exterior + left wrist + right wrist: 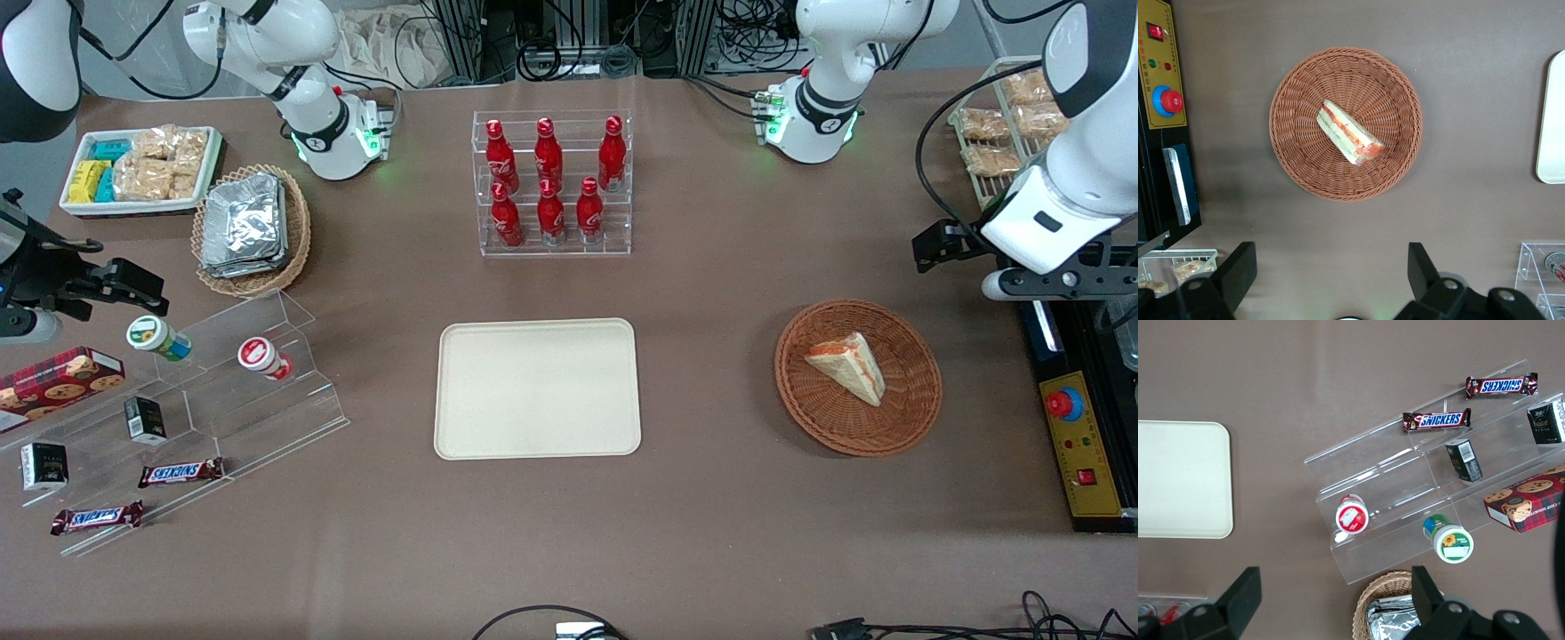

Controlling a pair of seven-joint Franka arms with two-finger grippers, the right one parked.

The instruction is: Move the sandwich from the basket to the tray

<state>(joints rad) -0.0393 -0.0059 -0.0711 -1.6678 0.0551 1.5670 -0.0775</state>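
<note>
The sandwich (849,366) (1348,133), a pale triangular wedge with orange-red and green filling, lies in the round reddish-brown wicker basket (800,391) (1291,153) toward the working arm's end of the table. My gripper (1058,283) (1331,267) hovers high above the table, farther from the front camera than the basket and apart from it. It is open, with only bare tabletop between its black fingers (1238,267). The cream tray (538,388) (1553,113) lies flat at the table's middle with nothing on it.
A control box with a red stop button (1080,436) sits beside the basket at the table's end. A wire rack of bagged snacks (996,133) stands farther back. A clear rack of red bottles (551,182) stands farther from the camera than the tray. An acrylic step stand (222,382) holds snacks toward the parked arm's end.
</note>
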